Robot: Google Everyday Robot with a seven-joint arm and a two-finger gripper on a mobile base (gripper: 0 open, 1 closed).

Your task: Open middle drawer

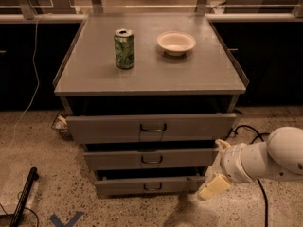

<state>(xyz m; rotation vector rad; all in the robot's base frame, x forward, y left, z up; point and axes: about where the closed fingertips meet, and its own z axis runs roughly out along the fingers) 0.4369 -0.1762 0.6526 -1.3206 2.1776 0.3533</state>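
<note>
- Grey sheet metal makes up the whole cabinet (199, 77), matte and flat-faced, with three drawer fronts stacked on its near side.
- Your target, the middle drawer (113, 159), sits between the taller top drawer (104, 128) and the slim bottom drawer (118, 187); its small dark loop handle (151, 160) is at the centre of the front.
- The gripper (211, 187), cream-tipped on a rounded white arm, hangs low at the cabinet's near right corner, beside the bottom drawer's right end and well apart from the loop handle. It is open; it grips nothing of the drawer.
- The step in hand looks like the approach; the pull has not begun.
- Next you likely need to move left and up to handle height, then line up square with the front; the loop is thin and shallow, so expect little room for error.
- On top stand a green soda can (124, 48), glossy and cylindrical, and a shallow white bowl (176, 42); a jerky pull could rock the can.
- A black cable (247, 129) trails over the speckled floor (42, 145) on the right, near the arm.
</note>
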